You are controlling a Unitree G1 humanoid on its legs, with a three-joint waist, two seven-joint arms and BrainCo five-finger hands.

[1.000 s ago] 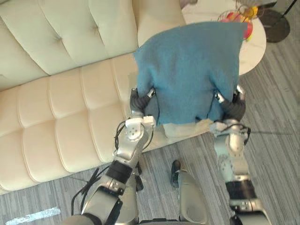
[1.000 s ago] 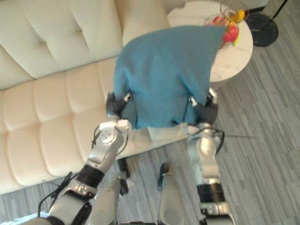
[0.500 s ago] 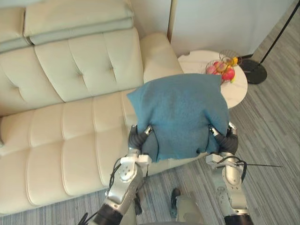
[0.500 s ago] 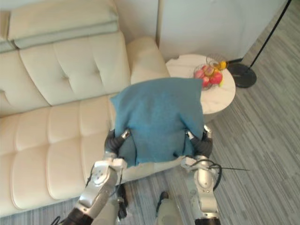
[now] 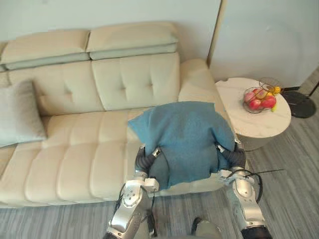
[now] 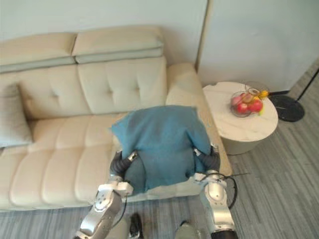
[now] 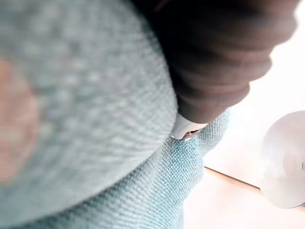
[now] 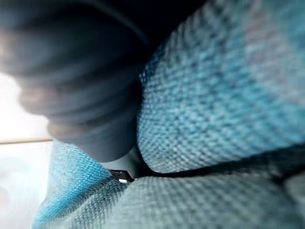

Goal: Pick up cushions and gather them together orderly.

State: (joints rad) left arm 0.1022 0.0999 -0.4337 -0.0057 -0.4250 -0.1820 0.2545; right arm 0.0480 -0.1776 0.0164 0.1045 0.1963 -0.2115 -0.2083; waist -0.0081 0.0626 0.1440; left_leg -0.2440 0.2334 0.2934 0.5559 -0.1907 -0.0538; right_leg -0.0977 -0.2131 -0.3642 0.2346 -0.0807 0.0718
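1. The blue cushion (image 5: 187,137) hangs over the right end of the sofa (image 5: 75,154) seat. The left hand (image 5: 144,161) and right hand (image 5: 234,157) are at its lower corners, and each is closed on the cloth.
2. Supported only low down, the cushion could sag forward or slip free.
3. The grey cushion (image 5: 17,114) leans at the sofa's left end, well apart, so the carry looks long.
4. A wide swing right could knock the fruit bowl (image 5: 259,98) on the round desk (image 5: 259,127).

Home living room. Cream tufted leather sofa (image 5: 75,149) spans 9 to 12 o'clock, pale grey square cushion (image 5: 17,117) at 9; round white marble side table (image 5: 233,102) with wire bowl of fruit (image 5: 259,100) at 2; grey plank floor (image 5: 294,179).
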